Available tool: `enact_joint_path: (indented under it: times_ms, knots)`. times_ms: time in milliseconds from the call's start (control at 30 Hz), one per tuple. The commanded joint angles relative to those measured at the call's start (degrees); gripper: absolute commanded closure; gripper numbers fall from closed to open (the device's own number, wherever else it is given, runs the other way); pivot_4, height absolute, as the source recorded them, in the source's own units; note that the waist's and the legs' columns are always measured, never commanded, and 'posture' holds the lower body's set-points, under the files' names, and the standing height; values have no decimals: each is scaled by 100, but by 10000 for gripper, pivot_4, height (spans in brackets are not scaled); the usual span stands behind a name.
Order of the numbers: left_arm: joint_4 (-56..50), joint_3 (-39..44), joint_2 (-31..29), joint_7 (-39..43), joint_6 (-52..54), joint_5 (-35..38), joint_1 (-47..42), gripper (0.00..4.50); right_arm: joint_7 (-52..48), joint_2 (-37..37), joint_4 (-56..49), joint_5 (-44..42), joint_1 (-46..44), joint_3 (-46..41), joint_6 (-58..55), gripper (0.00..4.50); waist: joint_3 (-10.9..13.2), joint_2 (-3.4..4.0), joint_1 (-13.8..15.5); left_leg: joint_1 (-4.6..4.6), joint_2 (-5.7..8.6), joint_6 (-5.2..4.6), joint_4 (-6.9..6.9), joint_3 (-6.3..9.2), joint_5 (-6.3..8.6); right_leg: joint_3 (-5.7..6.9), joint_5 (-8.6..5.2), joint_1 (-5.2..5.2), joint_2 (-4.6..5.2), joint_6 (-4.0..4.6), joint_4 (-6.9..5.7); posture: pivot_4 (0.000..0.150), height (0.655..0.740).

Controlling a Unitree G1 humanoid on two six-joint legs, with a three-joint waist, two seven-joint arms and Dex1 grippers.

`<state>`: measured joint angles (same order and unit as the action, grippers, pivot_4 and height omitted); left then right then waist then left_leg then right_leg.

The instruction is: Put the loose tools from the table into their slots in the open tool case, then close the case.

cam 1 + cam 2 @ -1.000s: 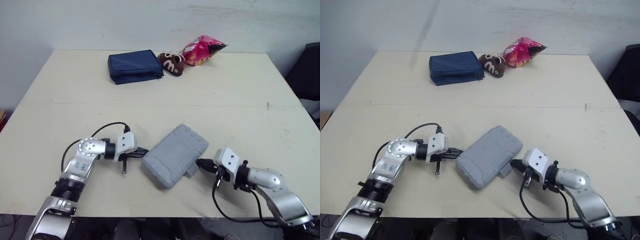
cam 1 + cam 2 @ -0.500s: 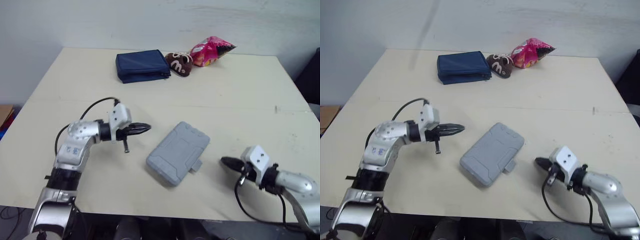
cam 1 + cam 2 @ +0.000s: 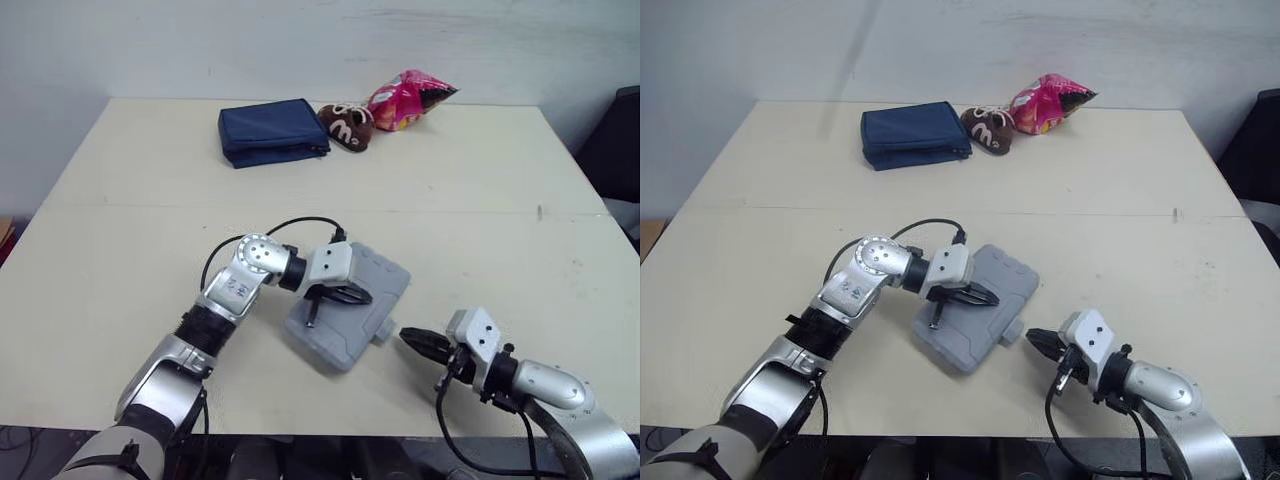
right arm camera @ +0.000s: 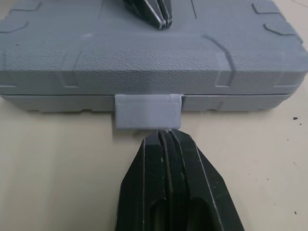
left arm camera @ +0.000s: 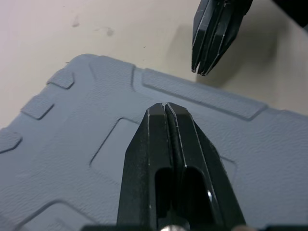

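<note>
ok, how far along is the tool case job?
Done: the grey tool case lies with its lid down. In hand: the left gripper, jaws shut, sits over the lid, while the right gripper, jaws shut, points at the front latch from close up. Left: the latch tab sticks out, so it probably needs pressing home.

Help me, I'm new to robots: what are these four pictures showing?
A humanoid robot with two arms, each ending in a black two-fingered tool. Two pictures look down from its head; the other two look along each wrist. On the beige table lie a closed grey tool case, a navy pouch, a brown M&M's bag and a pink snack bag. The left tool, shut, is over the case; the right tool, shut, points at its latch. Neither holds anything.
</note>
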<state>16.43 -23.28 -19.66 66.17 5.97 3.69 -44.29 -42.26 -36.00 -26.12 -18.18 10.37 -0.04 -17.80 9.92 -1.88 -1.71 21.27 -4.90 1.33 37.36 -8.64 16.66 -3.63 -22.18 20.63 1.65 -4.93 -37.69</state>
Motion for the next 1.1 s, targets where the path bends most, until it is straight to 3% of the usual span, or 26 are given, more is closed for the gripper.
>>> enact_joint_path:
  times_ms: [33, 500, 600, 867, 1100]
  knots:
    - [191, -157, -111, -36, -124, -332, 136, 44882, -1, 43, 69, 82, -170, 127, 23, 45000, 0, -1, 1, 0, 0, 0, 2, 0, 0, 1, 0, -2, 2, 0, -1, 1500, 7400]
    - [298, -338, -108, -210, -33, -611, 300, 44882, -113, 284, 658, 450, -759, 608, 239, 45000, -12, -18, -33, -16, -5, 0, 4, 1, 0, 3, 2, -16, -5, 3, -3, 1500, 7400]
    - [382, -352, -104, -223, -38, -633, 328, 44882, -85, 288, 527, 395, -774, 526, 80, 45000, -20, -26, -57, -20, -10, 1, 3, 1, -2, 4, 6, -19, -7, 11, -2, 1500, 7400]
    - [285, -357, -121, -218, -1, -600, 408, 44882, -349, -617, -329, 218, -87, 85, -729, 45000, -40, -22, -2, -16, -11, 0, -5, 5, -1, 6, 7, -20, -2, 13, 8, 1500, 7400]
    - [226, -374, -130, -211, 26, -587, 480, 44882, -296, -467, -370, 74, -457, 127, -764, 45000, -50, -18, -5, -18, -11, -2, -6, 7, 0, 7, 7, -24, -2, 13, 9, 1500, 7400]
